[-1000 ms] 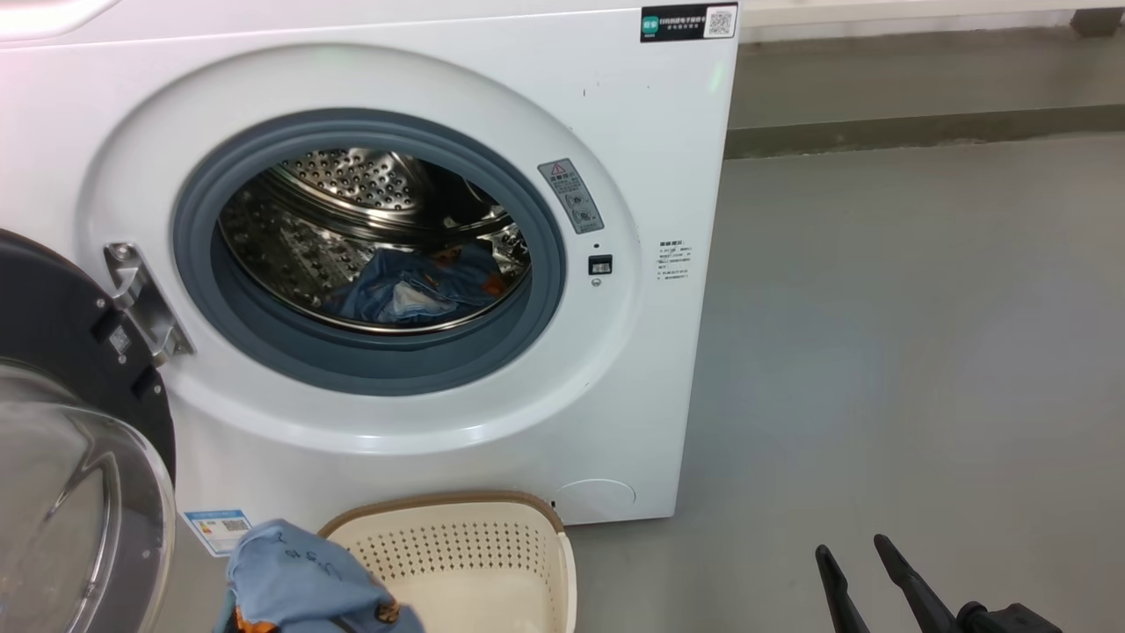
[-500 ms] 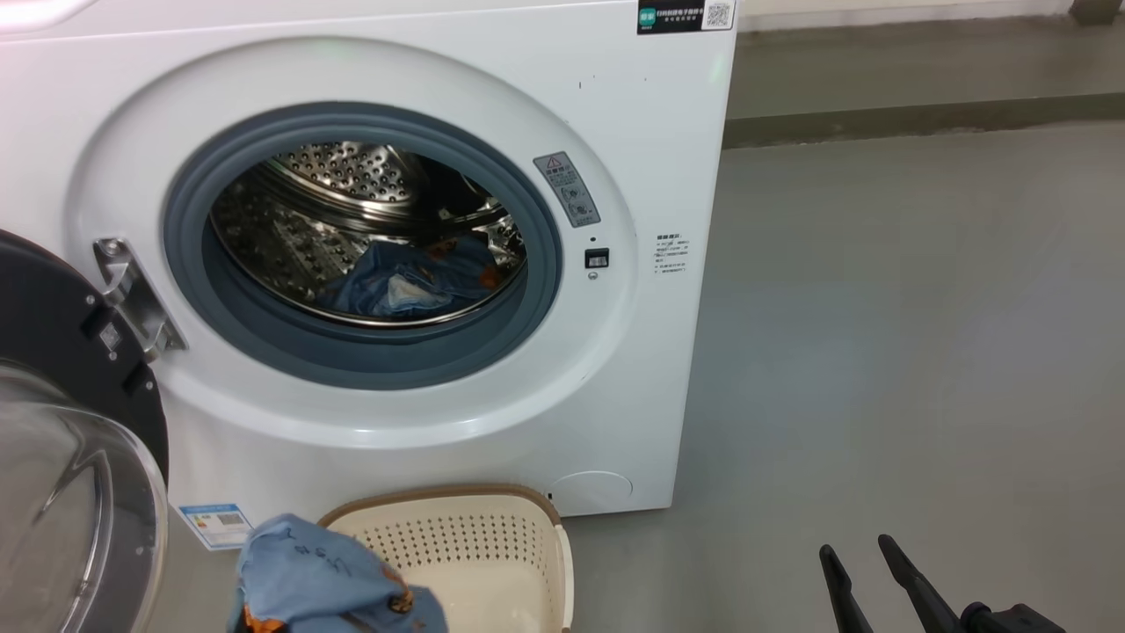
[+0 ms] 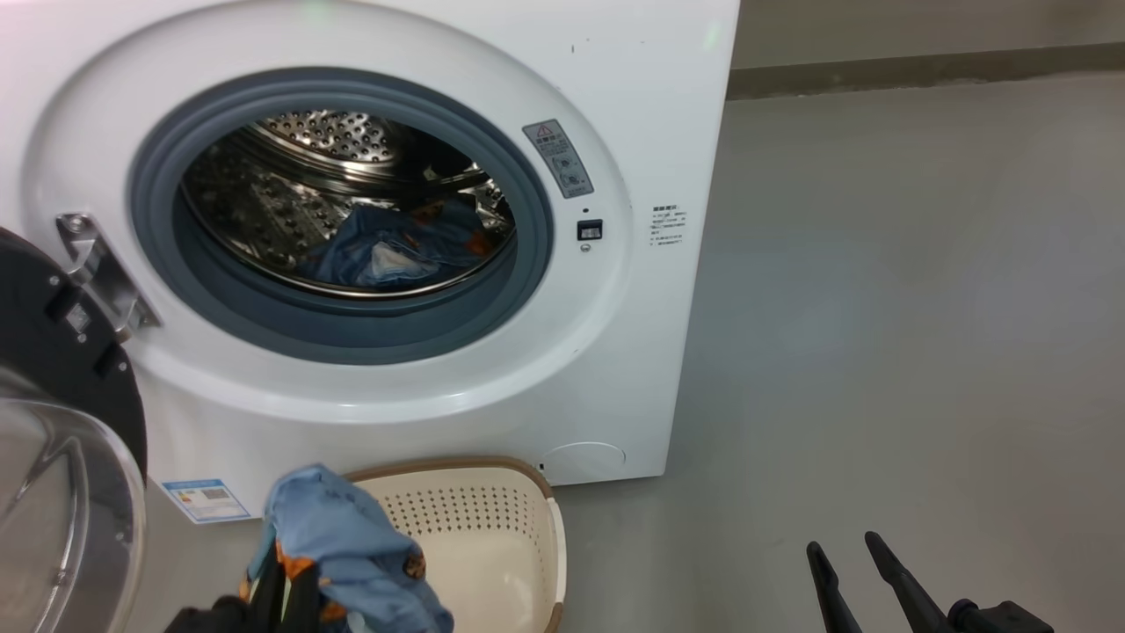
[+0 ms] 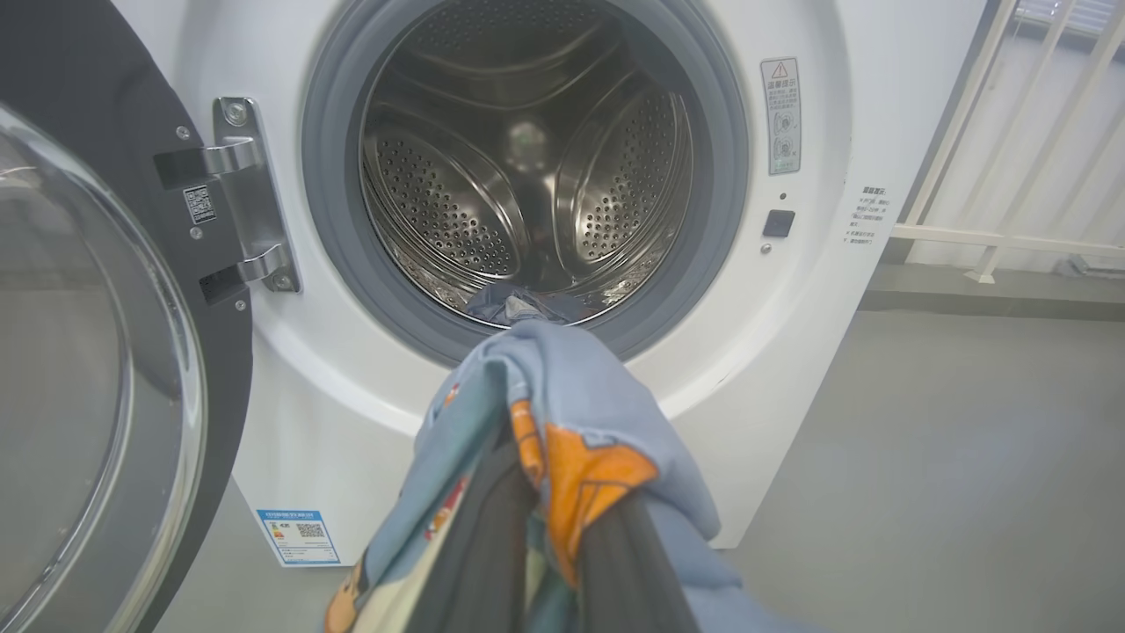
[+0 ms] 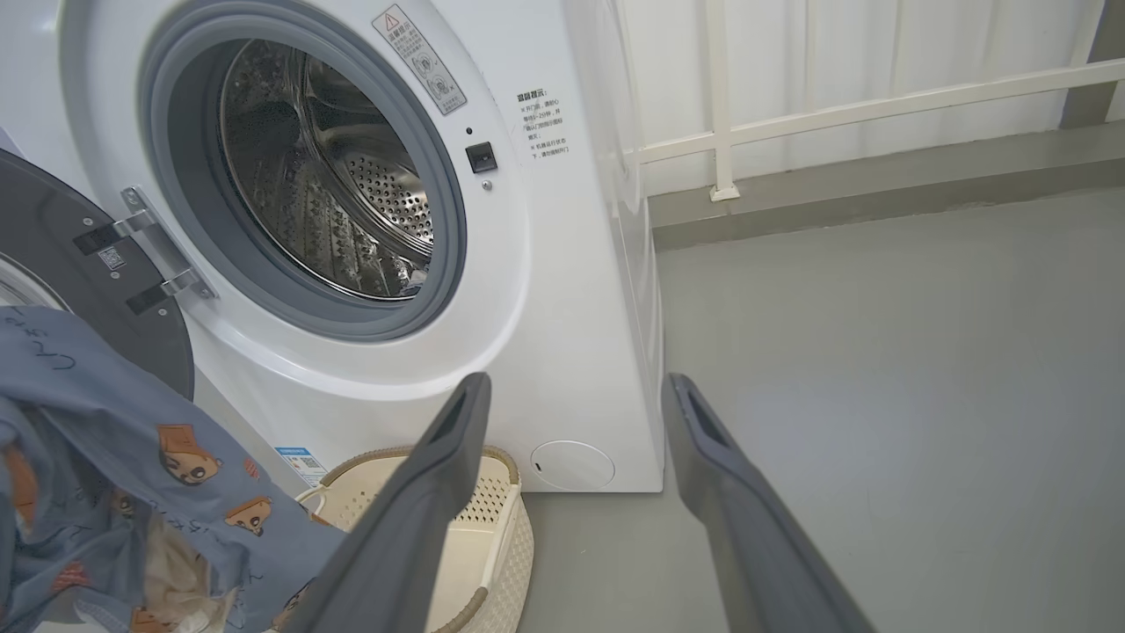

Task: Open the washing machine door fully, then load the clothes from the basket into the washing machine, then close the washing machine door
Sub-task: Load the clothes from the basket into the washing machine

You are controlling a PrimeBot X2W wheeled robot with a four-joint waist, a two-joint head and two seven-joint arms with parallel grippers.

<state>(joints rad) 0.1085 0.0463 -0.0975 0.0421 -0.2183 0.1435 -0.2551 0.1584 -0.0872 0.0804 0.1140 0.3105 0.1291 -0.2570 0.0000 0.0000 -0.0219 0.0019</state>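
Observation:
The washing machine (image 3: pixel 615 369) stands with its door (image 3: pixel 53 352) swung open to the left. One of the light blue printed clothes (image 3: pixel 395 251) lies in the steel drum. Another garment (image 3: pixel 352 545) hangs over the left end of the cream basket (image 3: pixel 475 519), and my left gripper (image 3: pixel 288 585) is shut on it. In the left wrist view this cloth (image 4: pixel 580 413) drapes over my left gripper (image 4: pixel 554 527), facing the drum opening (image 4: pixel 527 158). My right gripper (image 3: pixel 848 563) is open over the bare floor at the lower right, nothing between its fingers (image 5: pixel 439 475).
The door's glass bowl (image 3: pixel 61 510) bulges out at the lower left, close beside the held garment. Grey floor (image 3: pixel 879 308) stretches right of the machine. A white railing (image 5: pixel 835 105) and a low kerb run behind it.
The head camera has shifted, so the machine sits higher in view. The held garment has moved a little toward the machine, and my left gripper's dark fingers now show beneath it. The right gripper stays put.

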